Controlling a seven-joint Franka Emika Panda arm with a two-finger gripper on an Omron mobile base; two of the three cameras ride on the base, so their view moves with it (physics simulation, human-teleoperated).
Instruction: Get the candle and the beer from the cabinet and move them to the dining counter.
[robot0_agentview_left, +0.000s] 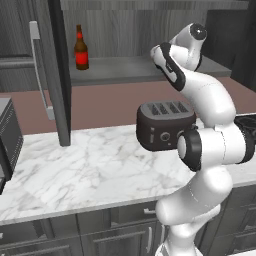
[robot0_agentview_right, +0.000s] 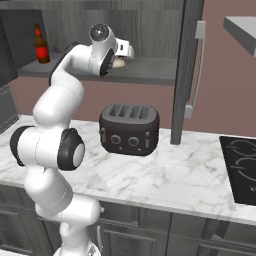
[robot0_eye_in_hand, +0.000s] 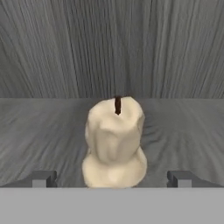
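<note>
Reaching into the open cabinet for the candle is judged to be the step in hand; nothing has yet been carried to the dining counter. The claw is held wide open and nothing is gripped: in the hand view its two fingertips are seen well apart at 8 and 4 o'clock, with the candle standing upright between them, centred and just ahead at 12 o'clock, apparently not touched by either tip. The candle is set on the cabinet shelf, close before the grey back wall.

From the base, the hand is seen at shelf height above the toaster. The beer is left standing upright on the same shelf, well apart from the claw, toward 9 o'clock in the left base view.

For the next move, a short advance is probably called for, so that the candle's body sits between the fingertips, followed by closing and a lift clear of the shelf.
</note>
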